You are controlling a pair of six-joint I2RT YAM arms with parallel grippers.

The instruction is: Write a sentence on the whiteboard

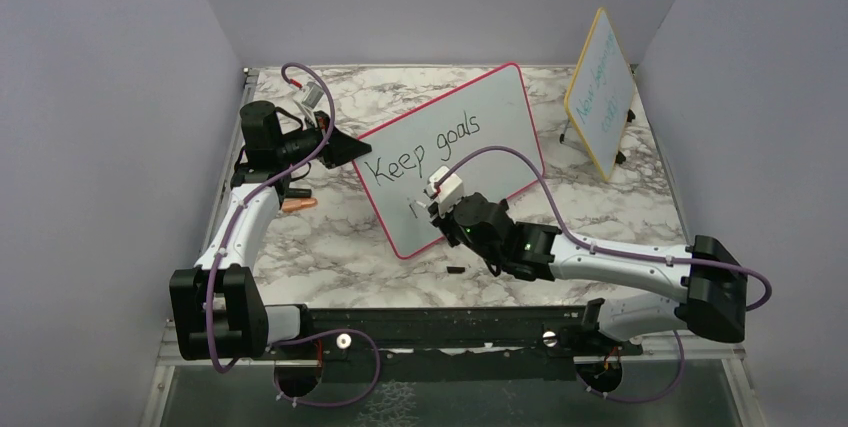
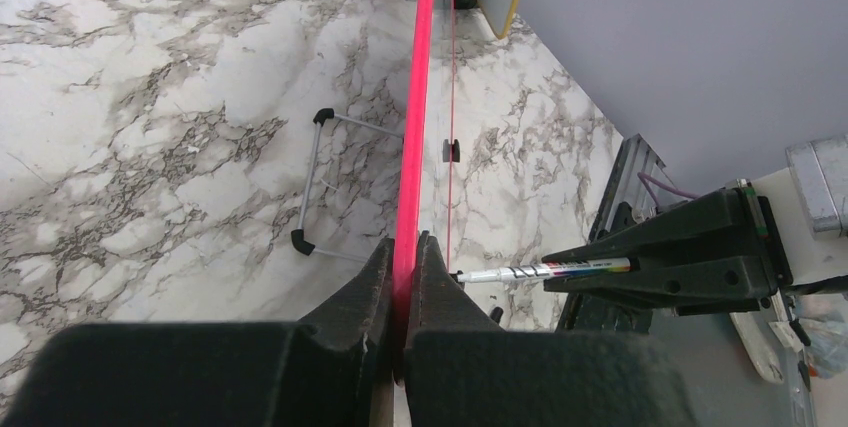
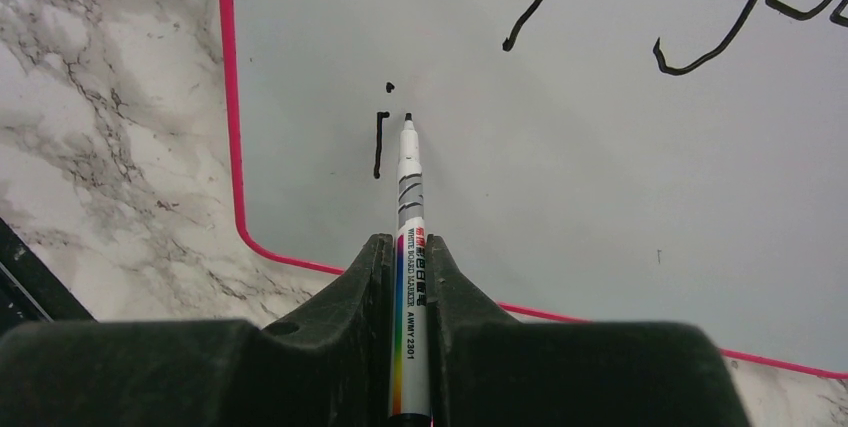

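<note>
on the counter (image 1: 330, 247) | my left jaws clenched on the whiteboard (image 1: 500, 117) frame | my right jaws grasping the marker (image 3: 410, 197), tip beside a short stroke under "keep goals" (image 1: 425, 145)

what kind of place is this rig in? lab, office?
Likely an enclosed robot test booth: plain grey walls box in a marble-pattern tabletop, and the left arm and right arm sit on a black rail at its near edge.

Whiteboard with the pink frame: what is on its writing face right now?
The sentence so far reads "Keep goals" in black on the whiteboard; below it, one short dotted stroke, the marker's tip beside it. From above, the right hand hides the surface beside that stroke.
</note>
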